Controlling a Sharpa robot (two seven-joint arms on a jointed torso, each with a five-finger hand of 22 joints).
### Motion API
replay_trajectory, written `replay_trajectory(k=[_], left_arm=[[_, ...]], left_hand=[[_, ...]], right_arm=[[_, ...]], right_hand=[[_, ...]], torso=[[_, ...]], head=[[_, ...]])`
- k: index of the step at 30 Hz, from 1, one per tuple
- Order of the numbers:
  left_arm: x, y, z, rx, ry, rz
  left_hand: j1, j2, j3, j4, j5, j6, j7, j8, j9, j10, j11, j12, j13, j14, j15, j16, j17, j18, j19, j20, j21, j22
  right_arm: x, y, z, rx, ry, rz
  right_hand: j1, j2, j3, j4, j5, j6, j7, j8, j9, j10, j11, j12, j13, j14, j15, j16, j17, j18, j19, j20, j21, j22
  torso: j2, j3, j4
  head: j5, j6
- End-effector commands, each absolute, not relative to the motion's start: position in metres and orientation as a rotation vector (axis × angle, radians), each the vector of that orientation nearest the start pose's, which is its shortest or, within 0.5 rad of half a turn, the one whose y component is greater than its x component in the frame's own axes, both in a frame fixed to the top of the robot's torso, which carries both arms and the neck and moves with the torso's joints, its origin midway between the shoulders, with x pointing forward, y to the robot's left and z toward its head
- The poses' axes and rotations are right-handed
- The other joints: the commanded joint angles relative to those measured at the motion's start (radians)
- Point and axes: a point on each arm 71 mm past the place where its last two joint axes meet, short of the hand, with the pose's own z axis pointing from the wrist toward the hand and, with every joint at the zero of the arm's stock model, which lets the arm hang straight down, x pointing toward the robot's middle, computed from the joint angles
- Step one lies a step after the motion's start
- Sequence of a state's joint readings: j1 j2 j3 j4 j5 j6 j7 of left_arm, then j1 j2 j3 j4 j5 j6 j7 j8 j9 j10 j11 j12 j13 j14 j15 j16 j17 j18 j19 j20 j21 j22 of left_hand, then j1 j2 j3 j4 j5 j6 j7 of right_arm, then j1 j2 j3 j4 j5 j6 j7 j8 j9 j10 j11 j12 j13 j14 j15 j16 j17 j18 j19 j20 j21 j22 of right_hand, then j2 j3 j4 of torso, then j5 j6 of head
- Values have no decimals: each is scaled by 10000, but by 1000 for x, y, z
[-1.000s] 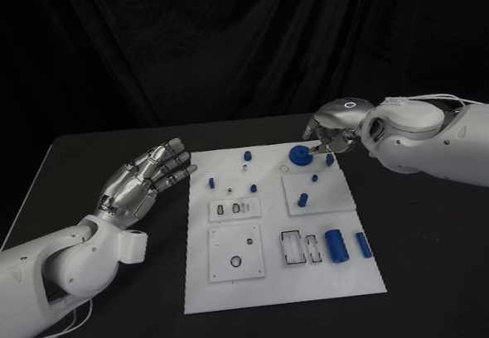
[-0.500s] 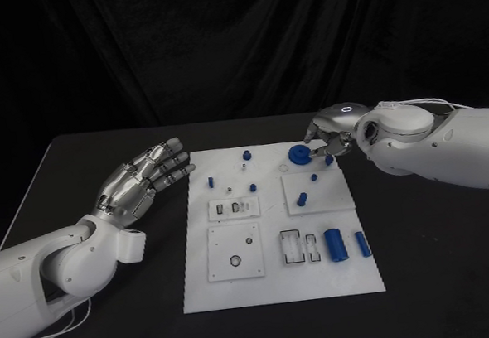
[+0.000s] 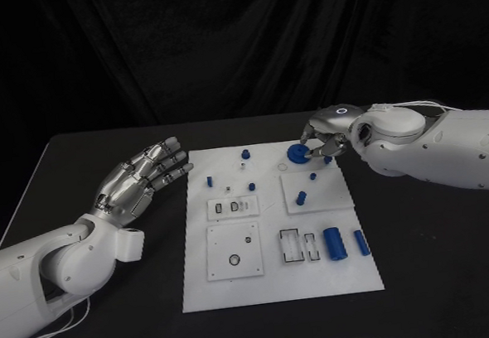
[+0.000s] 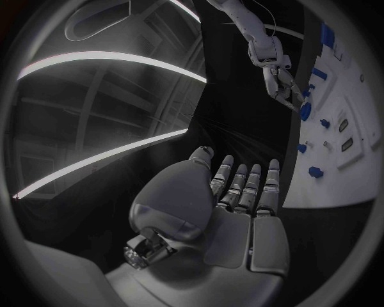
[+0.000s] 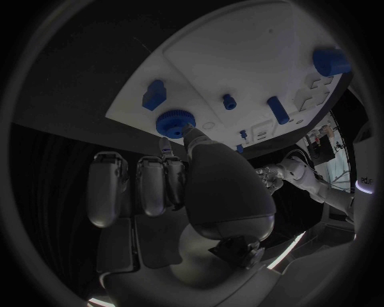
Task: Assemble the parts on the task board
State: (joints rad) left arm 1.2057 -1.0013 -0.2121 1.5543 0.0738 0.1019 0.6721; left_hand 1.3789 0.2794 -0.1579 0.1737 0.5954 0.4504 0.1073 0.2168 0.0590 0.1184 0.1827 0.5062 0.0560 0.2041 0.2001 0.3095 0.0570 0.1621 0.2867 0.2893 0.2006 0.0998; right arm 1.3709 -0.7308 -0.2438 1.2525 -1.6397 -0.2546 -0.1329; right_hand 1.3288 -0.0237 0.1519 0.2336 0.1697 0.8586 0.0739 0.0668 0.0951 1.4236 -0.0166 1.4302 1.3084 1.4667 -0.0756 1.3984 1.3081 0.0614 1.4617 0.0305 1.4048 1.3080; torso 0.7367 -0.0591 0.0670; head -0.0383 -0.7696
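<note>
I can read no text, label, brand or number on the task board (image 3: 283, 285) or on the parts.

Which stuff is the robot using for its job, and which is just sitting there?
For the job:
- task board
- blue round gear, which the right hand pinches
- other blue parts, like the big cylinder

Just there:
- left hand, open beside the board
- black table
</note>
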Motion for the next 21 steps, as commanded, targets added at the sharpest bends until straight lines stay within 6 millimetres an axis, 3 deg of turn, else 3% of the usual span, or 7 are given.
replay_trajectory(k=[1, 6, 8, 9, 10, 13, 21], left_arm=[[447, 264, -211, -10836, 13669, -19309], [447, 264, -211, -10839, 13688, -19309], [447, 264, -211, -10841, 13697, -19309], [447, 264, -211, -10843, 13705, -19309], [447, 264, -211, -10844, 13709, -19310], [448, 263, -211, -10845, 13730, -19319], [448, 263, -212, -10842, 13759, -19343]], left_hand=[[38, 95, 68, -11, 32, 30, 3, 37, 5, -33, 9, -1, 2, -38, 25, 31, -6, -49, 45, 9, 48, -11], [30, 97, 101, -9, 55, 28, 5, 33, 4, -44, 6, -21, -1, -55, 20, 17, -11, -51, 35, 6, 44, -14], [30, 97, 101, -9, 55, 28, 5, 33, 4, -44, 6, -21, -1, -55, 20, 17, -11, -51, 35, 6, 44, -14], [30, 97, 101, -9, 55, 28, 5, 33, 4, -44, 6, -21, -1, -55, 20, 17, -11, -51, 35, 6, 44, -14], [30, 97, 101, -9, 55, 28, 5, 33, 4, -44, 6, -21, -1, -55, 20, 17, -11, -51, 35, 6, 44, -14], [30, 97, 101, -9, 55, 28, 5, 33, 4, -44, 6, -21, -1, -55, 20, 17, -11, -51, 35, 6, 44, -14], [25, 95, 124, -11, 67, 20, 4, 28, 2, -55, 3, -40, -4, -57, 19, 23, -11, -53, 35, 5, 45, -15]], right_arm=[[541, -232, -183, -3813, 16538, 2526], [541, -232, -184, -3893, 16654, 2534], [541, -232, -184, -3924, 16680, 2548], [541, -231, -184, -3944, 16694, 2555], [541, -231, -185, -3953, 16702, 2558], [542, -230, -185, -3987, 16738, 2553], [543, -227, -184, -4054, 16643, 2650]], right_hand=[[-64, -159, -37, -126, 38, -316, -67, -11, -51, -92, -72, 91, 490, 367, -102, -652, -456, 26, -132, -56, -449, 539], [-162, -274, -118, -260, -46, -378, -6, 18, -6, 61, -7, 569, 1171, 533, -63, -302, 48, -45, 4, -23, -269, 783], [-146, -271, -116, -346, -57, -358, 17, 27, 27, 414, 35, 869, 1634, 704, -11, 434, 979, -151, 188, 14, 102, 1165], [-152, -250, -116, -424, -59, -304, 100, 29, 88, 908, 96, 1184, 2162, 740, 111, 981, 1681, -151, 65, 123, 119, 1252], [-153, -238, -113, -451, -56, -212, 45, 66, 134, 1146, 137, 1288, 2366, 822, 163, 1249, 2022, -140, 11, 150, 105, 1265], [-177, -234, -122, -503, -51, -141, 108, 68, 206, 1472, 191, 1406, 2624, 1021, 215, 1688, 2581, -213, 113, 246, 361, 1530], [-333, -173, -148, -476, -63, -81, 172, 49, 332, 1472, 235, 1406, 2624, 1041, 263, 1724, 2627, -375, 497, 318, 948, 2064]], torso=[[-1, 3, -3], [-4, 2, -22], [-5, 3, -19], [-7, 4, -19], [-11, 4, -18], [-10, 7, -10], [-18, 10, -29]], head=[[31, -4], [45, 14], [46, 15], [46, 11], [45, 4], [37, -8], [50, -31]])
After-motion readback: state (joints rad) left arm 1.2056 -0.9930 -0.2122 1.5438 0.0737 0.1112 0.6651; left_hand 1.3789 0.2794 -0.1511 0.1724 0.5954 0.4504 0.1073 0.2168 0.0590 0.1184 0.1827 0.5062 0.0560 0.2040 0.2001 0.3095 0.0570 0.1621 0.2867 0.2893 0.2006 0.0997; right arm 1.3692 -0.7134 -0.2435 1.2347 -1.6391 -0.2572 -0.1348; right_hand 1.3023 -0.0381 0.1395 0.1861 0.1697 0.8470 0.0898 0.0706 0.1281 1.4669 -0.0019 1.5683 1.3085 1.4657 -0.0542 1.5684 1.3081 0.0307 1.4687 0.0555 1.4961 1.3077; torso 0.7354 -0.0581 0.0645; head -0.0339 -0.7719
